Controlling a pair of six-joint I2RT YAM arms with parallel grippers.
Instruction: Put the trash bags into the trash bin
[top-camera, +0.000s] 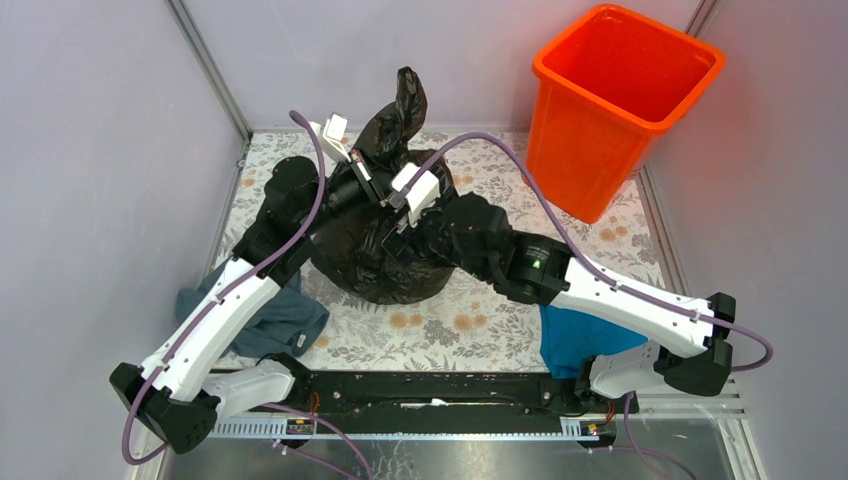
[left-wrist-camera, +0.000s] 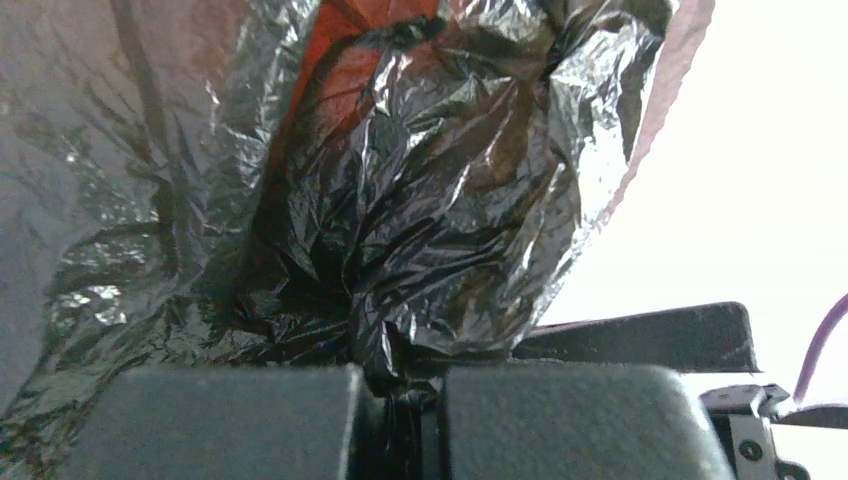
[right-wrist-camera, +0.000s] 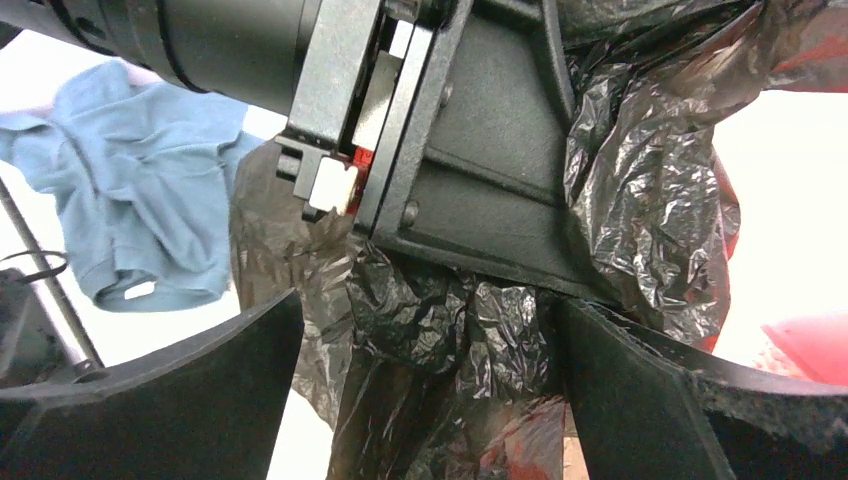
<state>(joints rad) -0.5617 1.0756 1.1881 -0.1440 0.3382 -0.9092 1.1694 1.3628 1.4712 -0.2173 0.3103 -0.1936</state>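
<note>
The black trash bag (top-camera: 385, 262) sits bunched in the middle of the floral mat, one twisted end (top-camera: 405, 105) sticking up. My left gripper (top-camera: 362, 180) is shut on a fold of the bag (left-wrist-camera: 420, 240), pinched between its pads. My right gripper (top-camera: 400, 215) is open right beside the left one, its fingers (right-wrist-camera: 650, 400) spread around a bunch of the bag (right-wrist-camera: 440, 350) without closing on it. The orange trash bin (top-camera: 620, 105) stands upright at the back right, apart from the bag.
A grey-blue cloth (top-camera: 285, 315) lies at the front left by the left arm; it also shows in the right wrist view (right-wrist-camera: 130, 220). A teal cloth (top-camera: 580, 340) lies at the front right under the right arm. Grey walls enclose the mat.
</note>
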